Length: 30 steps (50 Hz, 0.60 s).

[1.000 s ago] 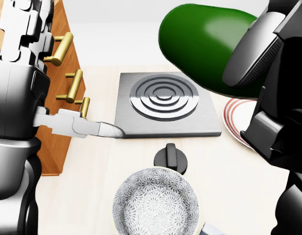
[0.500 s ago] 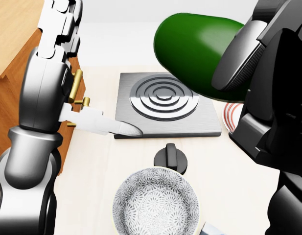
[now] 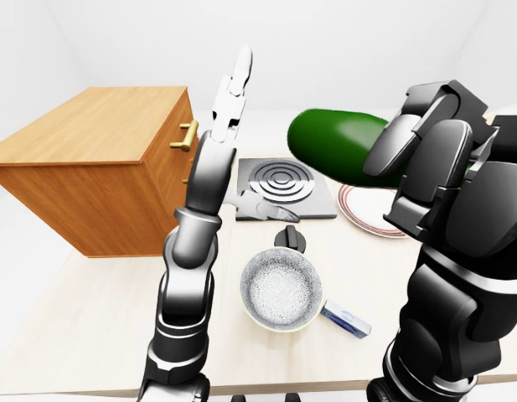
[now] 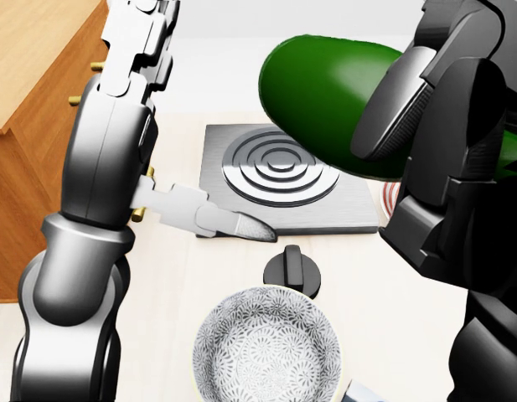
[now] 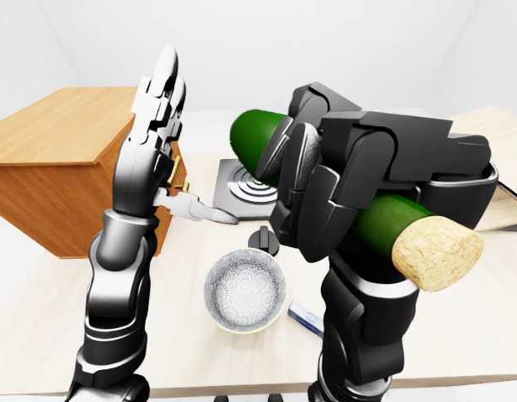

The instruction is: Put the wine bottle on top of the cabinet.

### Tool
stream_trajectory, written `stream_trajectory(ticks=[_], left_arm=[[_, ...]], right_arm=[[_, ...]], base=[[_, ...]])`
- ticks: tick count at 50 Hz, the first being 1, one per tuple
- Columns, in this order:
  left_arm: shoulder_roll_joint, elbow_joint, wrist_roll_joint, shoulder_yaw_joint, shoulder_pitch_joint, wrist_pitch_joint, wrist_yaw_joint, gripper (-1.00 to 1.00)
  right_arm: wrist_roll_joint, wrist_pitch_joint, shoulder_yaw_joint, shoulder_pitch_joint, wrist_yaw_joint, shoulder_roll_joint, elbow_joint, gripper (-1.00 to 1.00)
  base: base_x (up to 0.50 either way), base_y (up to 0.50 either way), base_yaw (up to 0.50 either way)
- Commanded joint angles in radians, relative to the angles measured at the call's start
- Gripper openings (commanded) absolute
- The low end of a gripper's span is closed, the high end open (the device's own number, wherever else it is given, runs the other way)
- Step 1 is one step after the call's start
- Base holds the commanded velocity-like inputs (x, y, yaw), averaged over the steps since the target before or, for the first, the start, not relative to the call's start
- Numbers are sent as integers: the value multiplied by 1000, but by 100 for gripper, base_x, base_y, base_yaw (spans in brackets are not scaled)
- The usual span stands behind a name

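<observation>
The green wine bottle [image 3: 333, 149] lies level in my right hand [image 3: 426, 163], held high above the table, its round base toward the left of the view over the hotplate. Its cork end [image 5: 438, 251] points toward the camera in the right-eye view. The right hand's fingers [image 4: 392, 109] are closed round the bottle's body. My left hand [image 5: 162, 126] is raised, open and empty, fingers straight up, between the bottle and the wooden cabinet [image 3: 99, 159]. The cabinet stands at the left with a flat top [image 3: 103, 124] and brass handles [image 3: 188, 136].
On the pale table [image 3: 90, 318] lie a steel hotplate [image 4: 283, 172], a black knob [image 4: 293, 268], a patterned bowl [image 4: 266, 347], a red-rimmed plate [image 3: 367, 213] and a small blue-and-white box [image 3: 346, 318].
My left arm has swung to the right and risen, uncovering more of the cabinet. The bottle in my right hand has shifted slightly left.
</observation>
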<state>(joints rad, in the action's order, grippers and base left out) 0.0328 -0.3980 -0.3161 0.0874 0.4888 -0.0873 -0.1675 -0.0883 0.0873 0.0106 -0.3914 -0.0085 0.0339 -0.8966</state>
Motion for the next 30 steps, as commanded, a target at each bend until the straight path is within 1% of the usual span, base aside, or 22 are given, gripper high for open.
stream_trajectory(ticks=[1,3,5,8,14,24,30], left_arm=[[30,3,-15,22,29,0,-5,100],[31,9,-16,23,33,0,-4,100],[39,18,-27,37,31,0,-1,100],[57,-3,-45,60,19,0,-6,100],[84,10,-67,79,18,0,-9,100],[110,41,-92,94,37,0,-9,100],[120,63,-98,99,27,0,-6,100]], right_arm=[[50,0,2,4,-31,-8,-9,-100],[51,0,5,6,-31,-8,-8,-100],[51,0,3,7,-29,-9,-3,-100],[53,0,4,16,-28,-8,3,-100],[47,0,-8,26,-22,-5,-5,-100],[38,0,-9,35,-22,-5,2,-100],[33,0,-15,22,-27,-3,-2,-100]], base=[[0,0,0],[0,0,0],[0,0,0],[0,0,0],[0,0,0],[0,0,0],[0,0,0]])
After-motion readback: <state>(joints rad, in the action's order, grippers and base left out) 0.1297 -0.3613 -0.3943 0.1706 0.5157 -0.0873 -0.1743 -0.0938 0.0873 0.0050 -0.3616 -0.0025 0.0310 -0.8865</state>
